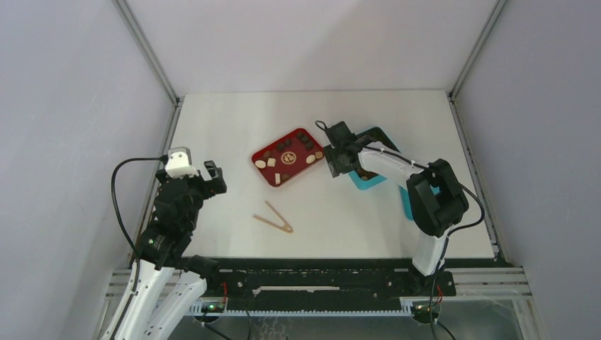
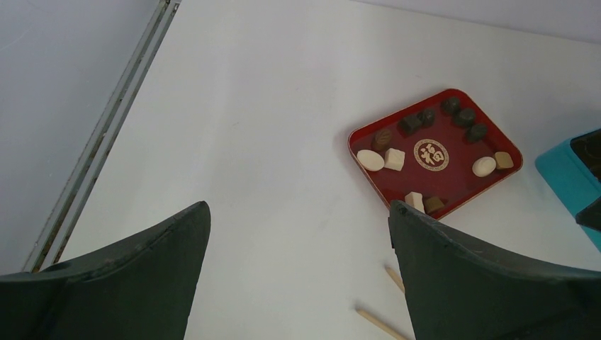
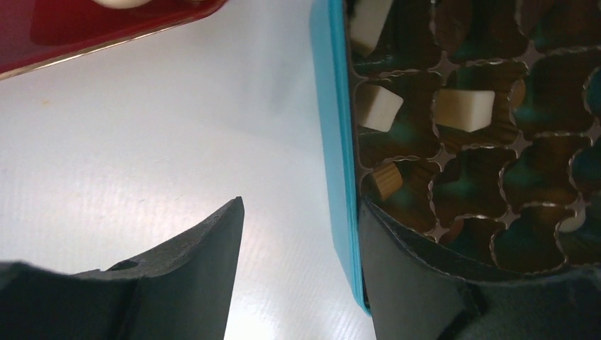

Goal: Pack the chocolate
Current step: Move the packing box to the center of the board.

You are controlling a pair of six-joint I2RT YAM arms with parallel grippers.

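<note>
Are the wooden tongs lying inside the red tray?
No, the wooden tongs lie on the table, apart from the red tray and nearer to the arms' bases.

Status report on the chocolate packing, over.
Left gripper open, empty. Right gripper open, astride teal box wall, empty. Chocolate: some on red tray, some in box cells. Tongs lie aside; nothing blocking.

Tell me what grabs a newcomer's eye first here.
A glossy red rectangular tray sits mid-table, dotted with small brown, tan and cream chocolate pieces. To its right, the right gripper hangs open, straddling one wall of a teal box whose dark grid insert holds a few pieces.
</note>
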